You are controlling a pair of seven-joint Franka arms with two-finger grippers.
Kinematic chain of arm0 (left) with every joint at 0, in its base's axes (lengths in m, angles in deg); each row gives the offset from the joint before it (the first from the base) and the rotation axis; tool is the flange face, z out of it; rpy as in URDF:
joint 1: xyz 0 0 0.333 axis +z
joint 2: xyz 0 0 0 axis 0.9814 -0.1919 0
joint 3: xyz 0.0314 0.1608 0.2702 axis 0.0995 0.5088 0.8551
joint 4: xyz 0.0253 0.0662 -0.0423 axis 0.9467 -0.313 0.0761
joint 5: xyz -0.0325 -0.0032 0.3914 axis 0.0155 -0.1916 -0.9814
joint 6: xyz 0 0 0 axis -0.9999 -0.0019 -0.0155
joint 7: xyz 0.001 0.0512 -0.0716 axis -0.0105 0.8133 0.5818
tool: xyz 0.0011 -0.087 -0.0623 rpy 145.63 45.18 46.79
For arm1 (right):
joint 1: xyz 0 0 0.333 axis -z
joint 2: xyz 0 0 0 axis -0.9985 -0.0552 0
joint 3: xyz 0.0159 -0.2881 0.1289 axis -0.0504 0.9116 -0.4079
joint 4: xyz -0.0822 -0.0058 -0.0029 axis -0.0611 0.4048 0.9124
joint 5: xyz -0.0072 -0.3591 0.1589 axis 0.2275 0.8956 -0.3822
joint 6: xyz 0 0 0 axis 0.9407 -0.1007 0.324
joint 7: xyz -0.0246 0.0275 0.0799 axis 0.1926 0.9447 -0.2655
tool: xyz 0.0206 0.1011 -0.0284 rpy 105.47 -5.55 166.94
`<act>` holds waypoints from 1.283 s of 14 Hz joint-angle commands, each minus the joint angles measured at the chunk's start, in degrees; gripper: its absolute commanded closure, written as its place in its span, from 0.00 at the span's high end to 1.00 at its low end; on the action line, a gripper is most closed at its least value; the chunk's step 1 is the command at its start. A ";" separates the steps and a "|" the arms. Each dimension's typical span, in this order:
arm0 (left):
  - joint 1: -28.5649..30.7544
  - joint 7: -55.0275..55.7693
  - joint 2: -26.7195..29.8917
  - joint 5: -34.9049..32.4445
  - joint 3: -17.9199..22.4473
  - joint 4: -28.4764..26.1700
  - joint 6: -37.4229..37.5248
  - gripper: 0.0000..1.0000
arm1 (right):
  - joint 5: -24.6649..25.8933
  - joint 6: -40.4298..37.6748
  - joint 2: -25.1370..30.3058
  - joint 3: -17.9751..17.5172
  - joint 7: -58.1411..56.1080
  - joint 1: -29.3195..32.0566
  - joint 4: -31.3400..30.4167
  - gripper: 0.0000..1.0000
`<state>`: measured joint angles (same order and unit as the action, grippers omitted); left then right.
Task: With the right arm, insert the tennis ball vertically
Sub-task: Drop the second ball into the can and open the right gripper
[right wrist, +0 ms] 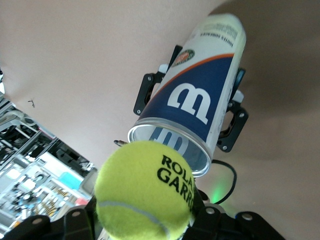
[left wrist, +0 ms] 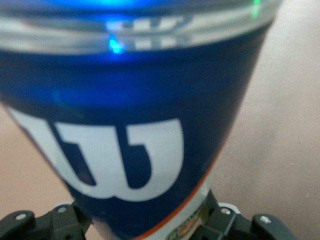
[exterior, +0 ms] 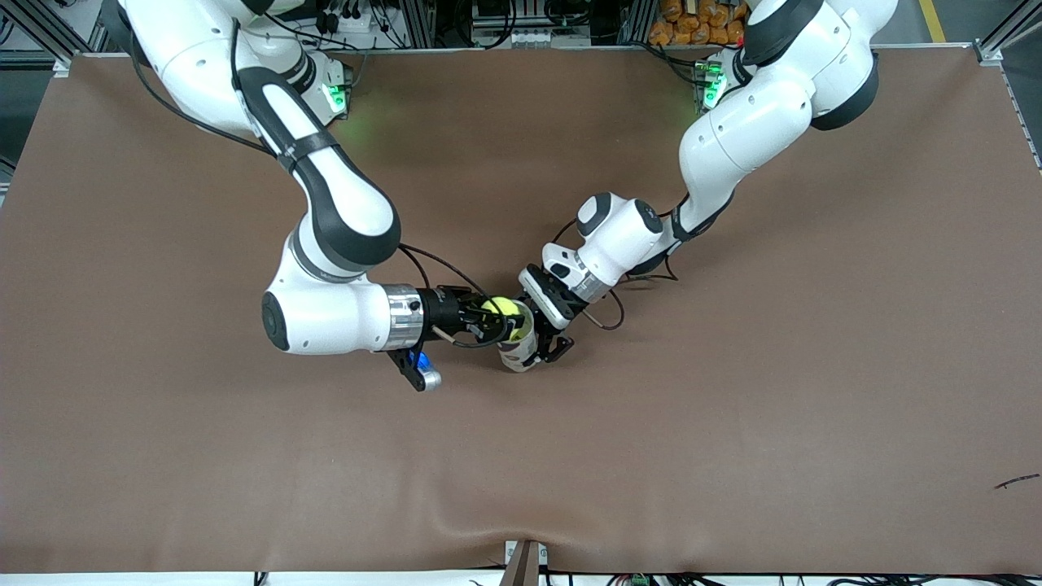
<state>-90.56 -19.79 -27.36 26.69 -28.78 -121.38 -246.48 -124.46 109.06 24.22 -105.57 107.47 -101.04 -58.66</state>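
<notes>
Tennis ball [right wrist: 142, 190], yellow-green with black lettering, gripped in right pincer [exterior: 496, 319].

Brown table with little on it

A wide table [exterior: 733, 423] is covered edge to edge with a plain brown sheet, and the two arms' bases stand along the edge farthest from the front camera. The sheet lies mostly flat, with a soft ripple [exterior: 488, 533] at the middle of the nearest edge. A small dark mark [exterior: 1017, 482] lies on the left arm's side of the table, well apart from everything else. Near the middle stands a can [exterior: 521, 346], clasped by the left gripper [exterior: 558, 346]; whether its base touches the sheet cannot be told. The right gripper [exterior: 501, 319] holds a tennis ball [exterior: 501, 308] over its open top.
</notes>
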 commanded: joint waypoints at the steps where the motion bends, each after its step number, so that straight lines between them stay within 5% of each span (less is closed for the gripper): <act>1: 0.46 0.17 0.41 -1.04 -0.13 -0.45 -0.35 0.85 | -2.67 0.40 -0.92 0.12 1.17 -1.62 0.81 0.24; 3: 0.55 0.17 0.41 -1.04 -0.13 -0.45 -0.35 0.86 | -2.67 0.40 -1.44 0.12 1.17 -1.62 0.81 0.38; 4: 0.55 0.17 0.41 -1.04 -0.13 -0.45 -0.35 0.86 | -2.67 0.40 -1.62 0.12 0.99 -1.10 0.72 0.64; 5: 0.55 0.17 0.41 -1.04 -0.13 -0.45 -0.35 0.86 | -2.67 0.31 -1.71 0.21 0.99 -1.00 0.72 1.00; 11: 0.55 0.17 0.41 -1.12 -0.13 -0.54 -0.35 0.90 | -2.59 0.22 -1.71 0.21 0.99 -0.74 0.72 1.00; 12: 0.55 0.26 0.41 -1.04 -0.13 -0.54 -0.35 1.00 | -2.24 0.14 -1.54 0.39 0.56 -0.31 0.81 1.00; 14: 0.55 0.35 0.32 -0.95 -0.13 -0.72 -0.35 1.00 | -0.84 -0.21 -1.01 0.47 0.03 1.54 0.81 1.00; 18: 1.16 1.75 0.40 -0.51 -0.13 -2.03 -0.27 1.00 | 17.40 -6.97 0.04 0.47 -11.37 5.23 0.72 1.00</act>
<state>-90.23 -19.14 -27.37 26.69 -28.66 -121.98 -246.48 -114.11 105.29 23.13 -104.58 101.22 -97.10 -57.87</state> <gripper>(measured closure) 0.000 0.000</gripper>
